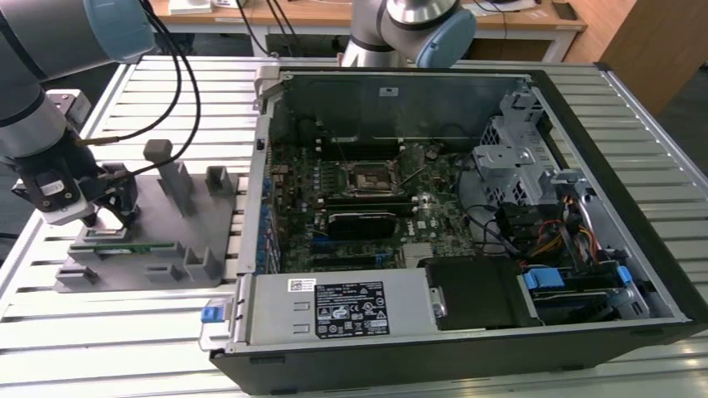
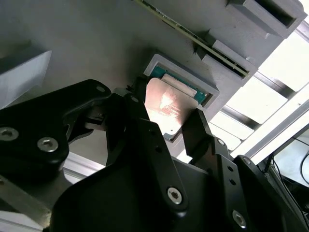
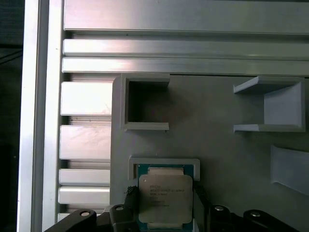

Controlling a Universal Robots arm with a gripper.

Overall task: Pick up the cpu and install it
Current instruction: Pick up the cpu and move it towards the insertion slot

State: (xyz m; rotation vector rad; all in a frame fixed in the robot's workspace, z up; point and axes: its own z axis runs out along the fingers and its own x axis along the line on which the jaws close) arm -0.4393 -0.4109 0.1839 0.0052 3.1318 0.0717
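- The chip point(image 3: 165, 199) lies flat in a shallow framed pocket of the grey holder point(image 1: 166, 249), which keeps it square for pickup.
- The tool point(image 2: 169, 126) is spread, one finger point(image 2: 200, 133) on each side of the chip; whether the fingers touch its edges, I cannot tell.
- The open computer case point(image 1: 575, 191) sits beside the holder on the desk point(image 1: 66, 340).

Cpu point(image 3: 165, 198) pale silvery on top with a teal-green border, seated in a matte grey plastic fixture point(image 1: 166, 240) holding a thin green memory stick point(image 1: 128, 246); gripper point(image 2: 166, 128) black; table point(image 1: 111, 332) ribbed silver aluminium; computer case point(image 1: 465, 332) black, motherboard point(image 1: 366, 199) dark green.
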